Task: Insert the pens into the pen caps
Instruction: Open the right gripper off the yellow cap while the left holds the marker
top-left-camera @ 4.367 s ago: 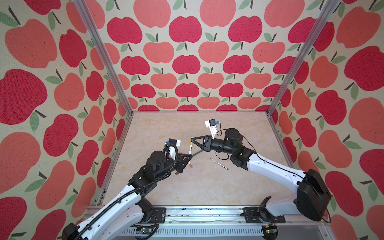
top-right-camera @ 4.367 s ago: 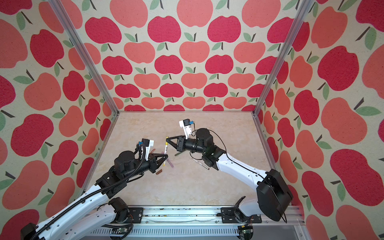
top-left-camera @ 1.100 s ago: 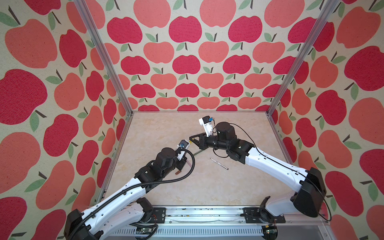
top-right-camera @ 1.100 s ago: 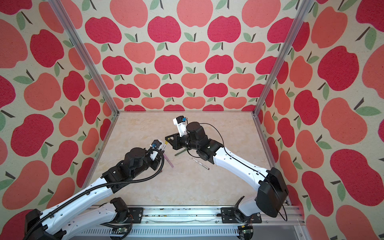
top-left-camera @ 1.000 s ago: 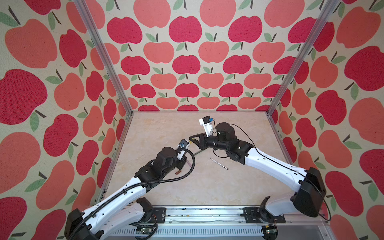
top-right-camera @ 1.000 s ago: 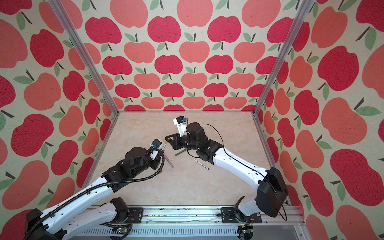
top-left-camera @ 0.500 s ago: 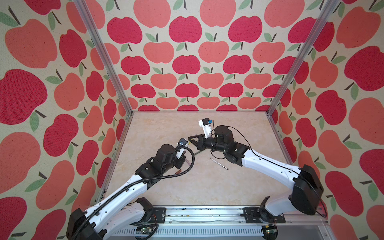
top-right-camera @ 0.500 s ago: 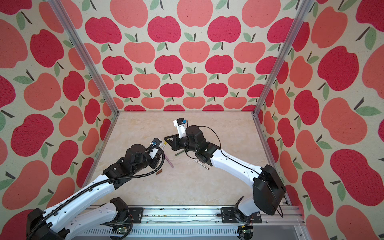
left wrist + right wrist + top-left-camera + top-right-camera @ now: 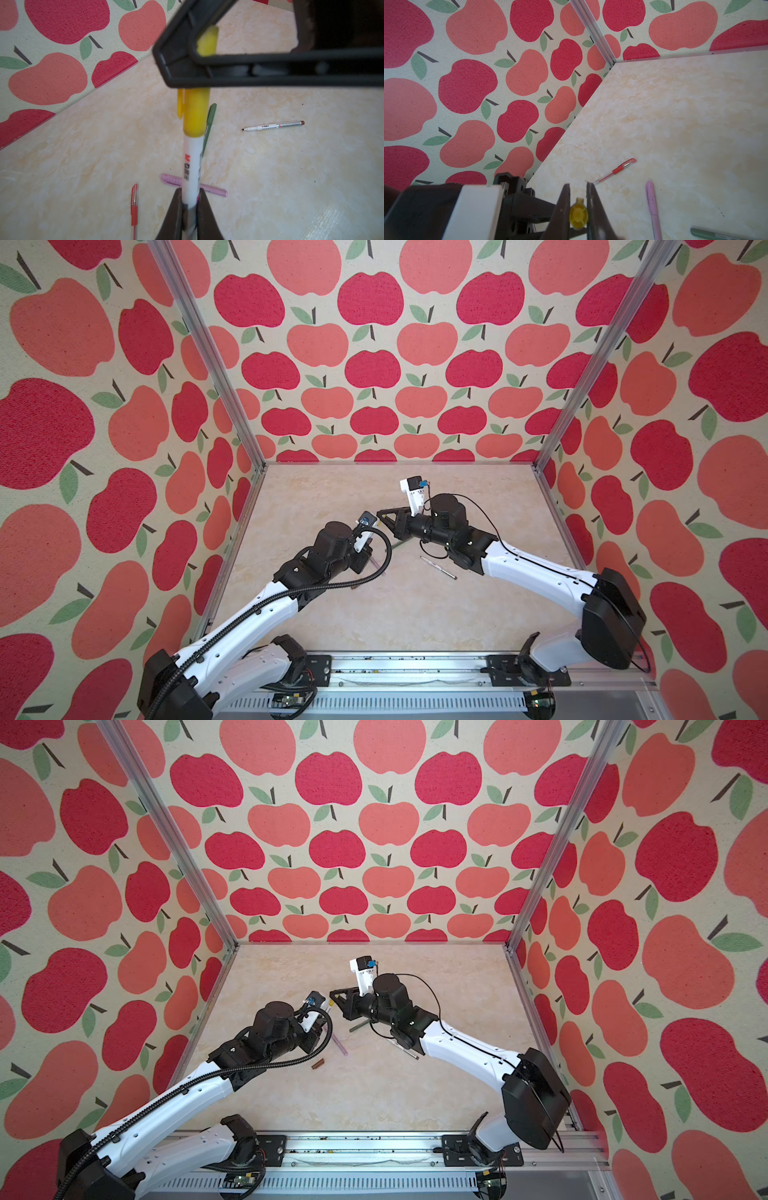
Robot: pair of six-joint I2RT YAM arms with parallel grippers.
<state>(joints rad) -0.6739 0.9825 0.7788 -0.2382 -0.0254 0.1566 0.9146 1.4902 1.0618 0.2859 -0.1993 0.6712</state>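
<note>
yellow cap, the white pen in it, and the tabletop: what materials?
yellow cap: likely moulded plastic, matte, with a one-piece side clip.
white pen: plastic barrel, smooth with a slight sheen, logo printed on it.
tabletop: cream marble-look surface, faintly textured with soft glare; probably laminate or vinyl, cannot tell which.

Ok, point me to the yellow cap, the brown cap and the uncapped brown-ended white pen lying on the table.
yellow cap [image 9: 195, 112]: left wrist view, middle of its barrel.
brown cap [image 9: 318, 1063]: in a top view, middle of the tube.
brown-ended white pen [image 9: 272, 126]: left wrist view, middle of its printed barrel.
</note>
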